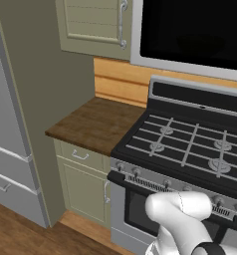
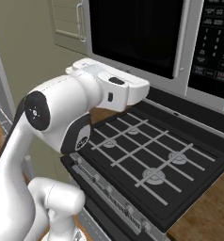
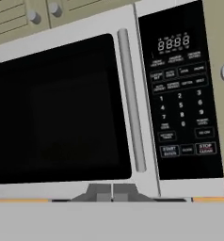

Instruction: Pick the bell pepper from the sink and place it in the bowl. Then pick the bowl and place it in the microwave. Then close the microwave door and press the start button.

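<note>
The microwave [image 3: 147, 188] hangs above the stove. Its microwave door [image 3: 57, 108] is shut, with black glass and a long vertical grey handle [image 3: 131, 99]. To the right of the handle is the black keypad panel [image 3: 182, 94], with the start button [image 3: 169, 150] in its bottom row. My gripper [image 3: 112, 192] faces the microwave front from a short distance, below the door's lower edge, shut with nothing between its fingers. In the right base view my arm reaches toward the microwave door [image 2: 132, 33] and keypad [image 2: 215, 42]. The bell pepper, the bowl and the sink are out of view.
A black gas stove [image 1: 190, 144] with grates lies under the microwave. A wooden counter [image 1: 95, 122] sits left of it, with olive cabinets [image 1: 93, 22] above and a grey fridge [image 1: 6, 149] at far left. More counter [image 2: 208, 212] lies right of the stove.
</note>
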Robot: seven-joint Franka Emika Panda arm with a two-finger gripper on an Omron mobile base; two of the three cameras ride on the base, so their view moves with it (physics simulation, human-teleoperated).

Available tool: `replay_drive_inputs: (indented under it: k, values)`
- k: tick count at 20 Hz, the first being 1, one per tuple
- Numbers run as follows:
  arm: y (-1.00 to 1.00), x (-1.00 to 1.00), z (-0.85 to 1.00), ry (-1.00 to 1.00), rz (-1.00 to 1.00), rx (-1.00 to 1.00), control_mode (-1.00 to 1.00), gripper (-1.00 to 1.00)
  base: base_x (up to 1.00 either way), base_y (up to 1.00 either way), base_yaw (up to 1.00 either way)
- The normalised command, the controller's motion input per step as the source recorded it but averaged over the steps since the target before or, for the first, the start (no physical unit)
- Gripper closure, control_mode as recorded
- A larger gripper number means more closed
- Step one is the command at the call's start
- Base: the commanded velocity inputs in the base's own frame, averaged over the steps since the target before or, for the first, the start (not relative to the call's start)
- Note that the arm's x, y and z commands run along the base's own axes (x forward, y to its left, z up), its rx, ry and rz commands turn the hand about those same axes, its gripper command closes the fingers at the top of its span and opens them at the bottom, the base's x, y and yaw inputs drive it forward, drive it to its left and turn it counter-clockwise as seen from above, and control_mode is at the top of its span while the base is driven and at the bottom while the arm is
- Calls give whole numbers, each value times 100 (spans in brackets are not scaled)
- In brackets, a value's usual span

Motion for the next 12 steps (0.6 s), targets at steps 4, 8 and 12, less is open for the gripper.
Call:
replay_drive_inputs:
  k: [4,8,12]
  values:
    - [-33,0,-27,6,-3,0,-100,100,0,0,0]
    - [-38,0,-35,7,-5,0,-100,100,0,0,0]
    - [-34,3,-3,0,0,0,-100,100,0,0,0]
